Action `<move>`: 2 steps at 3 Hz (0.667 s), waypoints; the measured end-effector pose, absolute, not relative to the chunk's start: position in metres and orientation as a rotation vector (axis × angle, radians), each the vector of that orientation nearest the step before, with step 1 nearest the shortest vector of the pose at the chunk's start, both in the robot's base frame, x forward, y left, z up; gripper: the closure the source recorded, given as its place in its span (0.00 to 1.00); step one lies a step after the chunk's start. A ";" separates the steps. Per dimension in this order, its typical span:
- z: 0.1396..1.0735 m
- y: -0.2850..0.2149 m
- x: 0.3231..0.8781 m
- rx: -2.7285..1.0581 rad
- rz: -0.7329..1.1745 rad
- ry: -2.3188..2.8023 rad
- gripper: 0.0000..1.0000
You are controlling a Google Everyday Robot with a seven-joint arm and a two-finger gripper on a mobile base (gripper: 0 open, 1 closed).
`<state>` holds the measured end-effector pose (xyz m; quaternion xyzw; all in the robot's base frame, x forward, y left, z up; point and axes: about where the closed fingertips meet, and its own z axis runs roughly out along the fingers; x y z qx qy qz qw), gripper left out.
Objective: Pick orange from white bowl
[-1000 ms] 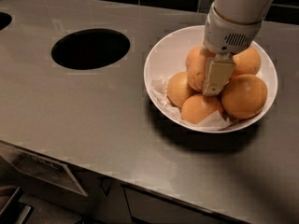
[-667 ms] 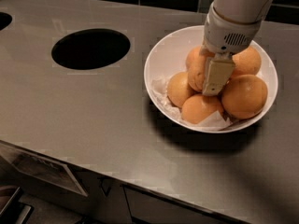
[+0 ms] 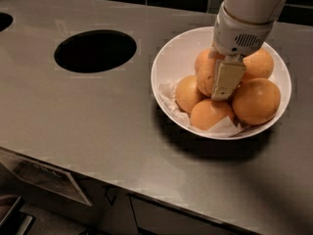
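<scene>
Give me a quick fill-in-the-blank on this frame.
1. The hand is down inside the ____ bowl.
2. The orange right behind the hand lies in the ____.
3. The dark round hole is on the bowl's ____ in the picture.
Missing: white; bowl; left.

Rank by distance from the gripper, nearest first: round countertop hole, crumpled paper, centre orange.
Gripper hangs low in the white bowl.
1. Centre orange, mid-bowl, right beside it.
2. Crumpled paper, bowl's left side.
3. Round countertop hole, far left.
</scene>
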<state>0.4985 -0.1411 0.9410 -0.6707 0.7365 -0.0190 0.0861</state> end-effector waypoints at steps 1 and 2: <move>0.941 -0.141 0.498 -1.998 -0.048 2.196 0.60; 0.941 -0.141 0.498 -1.998 -0.048 2.196 0.83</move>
